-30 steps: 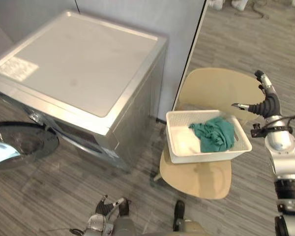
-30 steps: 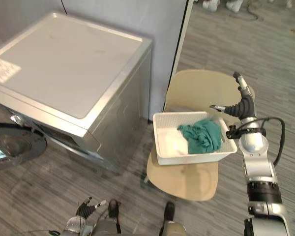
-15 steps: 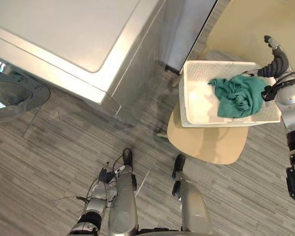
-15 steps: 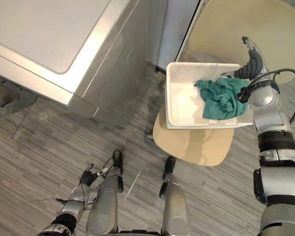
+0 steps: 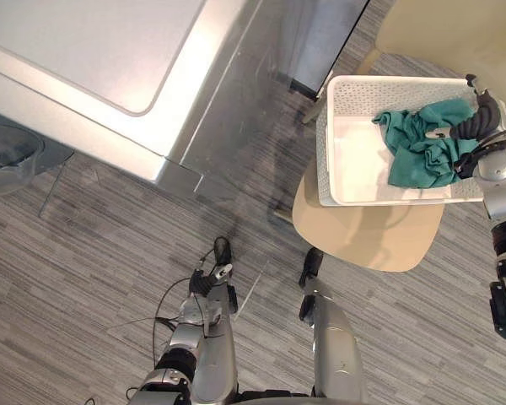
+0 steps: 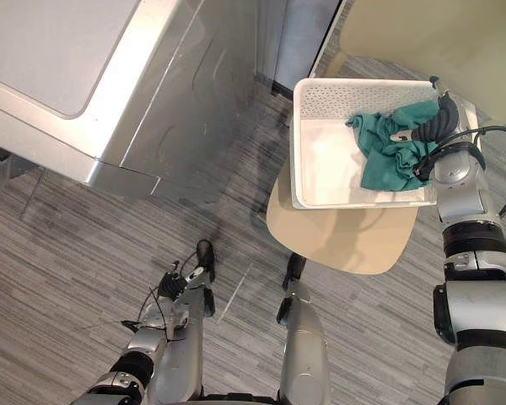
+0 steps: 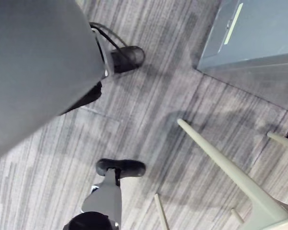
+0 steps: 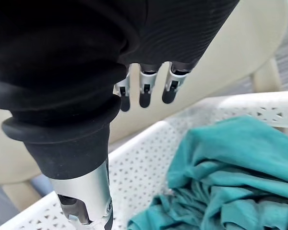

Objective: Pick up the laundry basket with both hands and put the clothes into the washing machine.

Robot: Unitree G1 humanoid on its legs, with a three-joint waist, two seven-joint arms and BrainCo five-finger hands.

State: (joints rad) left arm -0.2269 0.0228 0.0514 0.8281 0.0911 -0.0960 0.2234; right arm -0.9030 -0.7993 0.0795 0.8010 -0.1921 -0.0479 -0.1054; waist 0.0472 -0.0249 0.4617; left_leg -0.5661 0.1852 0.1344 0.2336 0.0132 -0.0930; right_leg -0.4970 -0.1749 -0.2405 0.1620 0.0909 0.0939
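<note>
A white perforated laundry basket point(image 5: 324, 143) sits on a beige chair point(image 5: 371, 240). Crumpled teal clothes point(image 5: 417, 148) lie in its right half. My right hand point(image 5: 475, 122) hangs over the basket's right rim, open. Its straight fingers point(image 8: 144, 88) reach past the rim point(image 8: 149, 139) toward the chair back, and its thumb point(image 8: 86, 206) stands over the clothes point(image 8: 221, 167). It holds nothing. My left hand point(image 5: 207, 278) hangs low near the floor, far from the basket, with its fingers relaxed. The silver washing machine point(image 5: 110, 59) stands to the left, its round door point(image 5: 4, 152) swung open.
The chair's thin legs point(image 7: 221, 163) stand on grey striped flooring point(image 5: 84, 270). A grey wall panel point(image 5: 320, 38) rises between the machine and the chair. A strip of floor separates the machine from the chair.
The camera has tilted down and drawn nearer. My right hand has come in over the basket's right rim and the clothes. The left hand stays low.
</note>
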